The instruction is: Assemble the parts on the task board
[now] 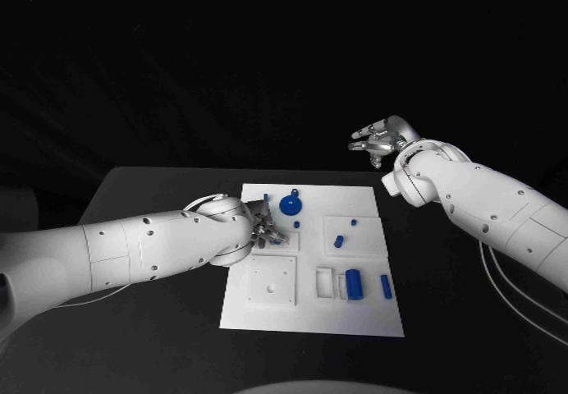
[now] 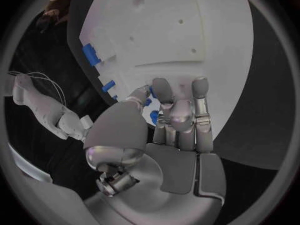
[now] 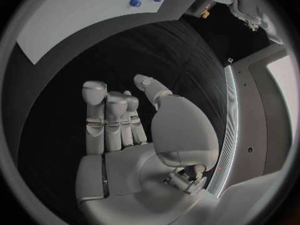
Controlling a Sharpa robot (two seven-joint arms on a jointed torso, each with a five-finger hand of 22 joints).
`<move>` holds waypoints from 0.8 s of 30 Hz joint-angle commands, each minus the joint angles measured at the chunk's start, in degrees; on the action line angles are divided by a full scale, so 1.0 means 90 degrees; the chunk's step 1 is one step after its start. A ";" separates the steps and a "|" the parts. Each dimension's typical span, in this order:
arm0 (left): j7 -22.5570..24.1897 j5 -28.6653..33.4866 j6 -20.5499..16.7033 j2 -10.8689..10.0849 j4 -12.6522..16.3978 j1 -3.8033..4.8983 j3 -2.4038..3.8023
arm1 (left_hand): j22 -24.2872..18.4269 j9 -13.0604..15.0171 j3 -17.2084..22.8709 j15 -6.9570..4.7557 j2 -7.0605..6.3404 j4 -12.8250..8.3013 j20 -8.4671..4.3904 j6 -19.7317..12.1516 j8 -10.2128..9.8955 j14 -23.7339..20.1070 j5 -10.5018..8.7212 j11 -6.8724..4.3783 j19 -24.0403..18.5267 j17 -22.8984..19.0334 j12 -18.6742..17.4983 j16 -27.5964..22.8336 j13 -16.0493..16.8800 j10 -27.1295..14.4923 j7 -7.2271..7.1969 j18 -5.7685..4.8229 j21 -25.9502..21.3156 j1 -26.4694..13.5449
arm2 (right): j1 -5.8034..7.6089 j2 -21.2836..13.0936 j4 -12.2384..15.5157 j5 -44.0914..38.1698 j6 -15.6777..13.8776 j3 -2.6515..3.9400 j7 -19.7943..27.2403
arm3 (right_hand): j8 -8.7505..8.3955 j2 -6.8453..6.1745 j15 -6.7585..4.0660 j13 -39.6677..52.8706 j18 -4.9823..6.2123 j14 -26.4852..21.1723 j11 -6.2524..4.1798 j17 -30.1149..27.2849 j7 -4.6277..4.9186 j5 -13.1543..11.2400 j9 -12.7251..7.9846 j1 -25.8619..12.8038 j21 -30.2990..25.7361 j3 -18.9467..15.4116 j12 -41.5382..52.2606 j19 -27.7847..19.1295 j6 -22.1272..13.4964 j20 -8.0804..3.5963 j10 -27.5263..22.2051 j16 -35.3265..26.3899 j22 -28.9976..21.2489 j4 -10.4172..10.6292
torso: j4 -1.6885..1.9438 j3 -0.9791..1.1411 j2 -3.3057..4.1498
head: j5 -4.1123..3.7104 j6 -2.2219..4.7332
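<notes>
Most blue parts (image 1: 353,285) lie loose on the board (image 1: 367,316), so assembly looks early; left hand (image 1: 267,230) apparently pinches one; right hand (image 1: 381,141) empty, fingers loosely apart.

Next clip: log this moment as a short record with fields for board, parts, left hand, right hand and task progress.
board: white task board in the middle of the black table
parts: blue gear near the far edge; small blue piece mid-board; blue block and blue bar on the near right
left hand: left hand low over the board, fingertips at a small blue piece; grip not clear
right hand: right hand raised beyond the board, holding nothing, fingers apart
progress: parts still scattered, assembly unfinished
</notes>
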 commanded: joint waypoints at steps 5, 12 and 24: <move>0.0029 -0.0014 0.0195 -0.0021 -0.0030 -0.0035 -0.0023 | 0.0116 0.0024 -0.0011 0.0024 -0.0272 0.0441 0.0046 0.0181 0.0035 -0.0055 -0.0849 -0.0076 -0.0006 -0.0006 0.0044 -0.0004 -0.0004 0.0270 -0.0187 0.0108 -0.0041 0.0031 | 0.0001 -0.0013 0.0021 0.0000 0.0079 0.0002 0.0031 | -0.0021 -0.0035 -0.0017 -0.0016 0.0089 -0.0024 0.0015 -0.0017 0.0020 0.0015 -0.0007 -0.0005 -0.0048 -0.0045 -0.0021 0.0310 0.0001 -0.0030 -0.0047 -0.0039 0.0428 -0.0056 | -0.0004 0.0001 0.0001 | -0.0009 0.0007; 0.0049 -0.0002 0.0211 -0.0036 -0.0057 -0.0035 -0.0022 | 0.0117 0.0065 0.0020 0.0020 -0.0482 0.0926 0.0039 0.0225 0.0035 -0.0054 -0.1182 -0.0073 0.0004 -0.0006 0.0045 -0.0003 -0.0009 0.0271 -0.0179 0.0099 -0.0057 0.0173 | 0.0001 -0.0021 0.0032 0.0002 0.0074 0.0002 0.0033 | -0.0022 -0.0016 -0.0016 -0.0020 0.0090 -0.0025 0.0017 -0.0018 0.0022 0.0015 -0.0007 -0.0001 -0.0052 -0.0093 -0.0024 0.0310 -0.0003 -0.0028 -0.0045 -0.0039 0.0429 -0.0068 | -0.0001 0.0000 0.0000 | -0.0017 0.0003; 0.0077 0.0024 0.0182 -0.0088 -0.0028 -0.0035 -0.0013 | 0.0117 0.0053 0.0014 0.0017 -0.0737 0.1305 0.0041 0.0283 0.0031 -0.0056 -0.1813 -0.0072 0.0013 -0.0018 0.0048 -0.0010 -0.0018 0.0271 -0.0176 0.0108 -0.0067 0.0082 | 0.0000 -0.0032 0.0036 0.0016 0.0063 0.0002 0.0036 | -0.0023 -0.0007 -0.0016 -0.0025 0.0089 -0.0023 0.0017 -0.0014 0.0021 0.0016 -0.0007 -0.0018 -0.0047 -0.0116 -0.0029 0.0312 -0.0005 -0.0028 -0.0050 -0.0036 0.0430 -0.0060 | 0.0003 -0.0002 0.0004 | -0.0027 0.0016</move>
